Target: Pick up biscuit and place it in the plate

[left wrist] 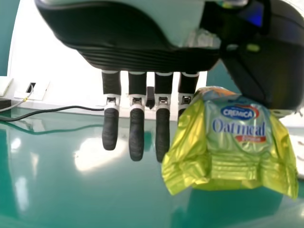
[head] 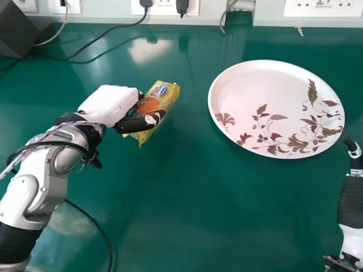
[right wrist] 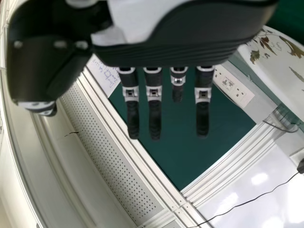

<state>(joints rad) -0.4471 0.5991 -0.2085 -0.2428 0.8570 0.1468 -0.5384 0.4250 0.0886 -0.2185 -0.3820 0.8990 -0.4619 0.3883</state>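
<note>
- The biscuit packet (head: 163, 96) sits left of centre in the upper half of the head view, tilted, its far end turned up the frame; whether it touches the table (head: 170, 215) I cannot tell.
- The left hand (head: 108, 101) is holding it: the thumb (head: 135, 123) lies across the near side and the other fingers (left wrist: 137, 133) hang straight, so the packet is pinched at the thumb side, probably because a soft wrapper needs only a light grip and this leaves an end free for setting down.
- The plate (head: 249, 88) lies in the upper right of the head view, well apart from the packet, its plain side nearer; that bare stretch looks the natural landing spot.
- The right hand (right wrist: 190, 31) is wide, fingers straight, by the lower right edge of the head view, presumably kept aside because one hand suffices.
- As for print, the wrapper has an oval brand badge (left wrist: 238, 112) in blue and red, with larger blue lettering beneath.
- The plate has only leaves and flowers; a pale sheet (right wrist: 105, 75) in the right wrist view has handwriting.
</note>
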